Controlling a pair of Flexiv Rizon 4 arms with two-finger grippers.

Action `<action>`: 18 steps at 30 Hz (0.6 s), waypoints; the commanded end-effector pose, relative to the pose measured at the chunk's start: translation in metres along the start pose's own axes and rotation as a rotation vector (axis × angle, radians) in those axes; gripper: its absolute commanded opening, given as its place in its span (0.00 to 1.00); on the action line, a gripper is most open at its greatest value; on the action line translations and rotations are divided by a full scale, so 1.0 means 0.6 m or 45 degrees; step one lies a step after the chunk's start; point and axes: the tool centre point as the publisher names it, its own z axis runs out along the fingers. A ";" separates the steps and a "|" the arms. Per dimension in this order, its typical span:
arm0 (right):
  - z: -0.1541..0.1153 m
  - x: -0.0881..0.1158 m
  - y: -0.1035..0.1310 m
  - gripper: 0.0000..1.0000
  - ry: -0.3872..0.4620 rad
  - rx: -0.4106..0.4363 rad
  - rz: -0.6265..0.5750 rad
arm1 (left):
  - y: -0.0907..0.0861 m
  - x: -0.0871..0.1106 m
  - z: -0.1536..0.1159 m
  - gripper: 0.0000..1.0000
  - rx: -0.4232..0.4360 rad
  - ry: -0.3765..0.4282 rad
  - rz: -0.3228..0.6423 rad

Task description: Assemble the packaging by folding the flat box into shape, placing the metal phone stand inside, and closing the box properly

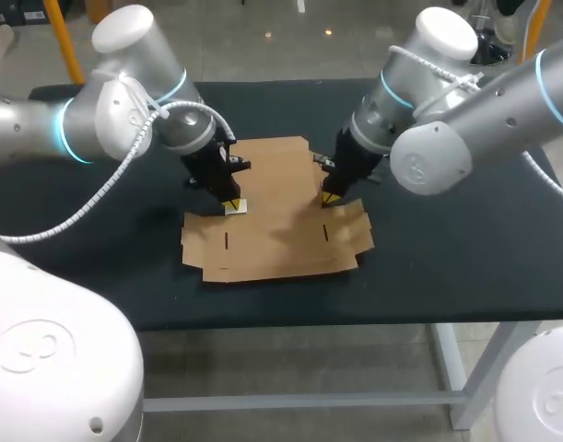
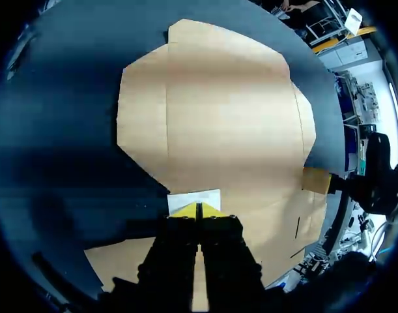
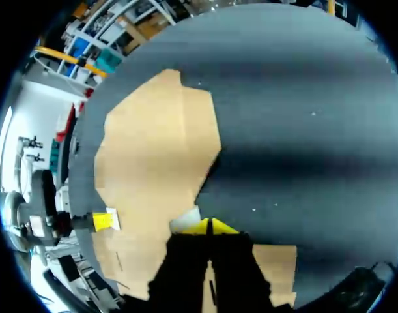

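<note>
Two black finger bodies hide the spots where the yellow tips meet the flat brown cardboard box blank, so I can't tell whether either tip nips the board. A small white patch sits just ahead of the left gripper, and I can't make out what it is. The left gripper's tips are pressed together at the blank's left edge. The right gripper has its tips pressed together too, at the right edge. The blank lies unfolded in the middle of the dark table, its flaps spread and short slots cut towards the near side.

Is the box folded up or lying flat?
Flat. The box lies spread out on the table, with no wall raised in any view.
</note>
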 end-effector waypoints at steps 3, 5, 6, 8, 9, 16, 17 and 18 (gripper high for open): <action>-0.005 0.007 -0.004 0.00 0.010 -0.012 -0.017 | 0.003 -0.001 0.001 0.00 0.005 -0.012 -0.003; -0.004 0.011 -0.005 0.00 0.013 -0.015 -0.027 | 0.004 -0.001 0.001 0.00 0.006 -0.013 -0.003; -0.003 0.013 -0.005 0.00 0.017 -0.018 -0.035 | 0.004 -0.001 0.001 0.00 0.006 -0.013 -0.002; -0.001 0.016 -0.005 0.00 0.021 -0.022 -0.043 | 0.004 -0.001 0.001 0.00 0.005 -0.014 0.002; 0.000 0.017 -0.004 0.00 0.022 -0.020 -0.047 | 0.004 0.000 0.001 0.00 0.003 -0.013 0.004; 0.013 0.025 -0.001 0.00 0.027 -0.015 -0.081 | 0.004 0.001 0.004 0.00 -0.003 -0.010 0.020; 0.014 0.026 -0.001 0.00 0.026 -0.019 -0.092 | 0.004 0.002 0.005 0.00 -0.004 -0.010 0.021; 0.015 0.028 -0.002 0.00 0.024 -0.024 -0.099 | 0.004 0.002 0.005 0.00 -0.005 -0.011 0.023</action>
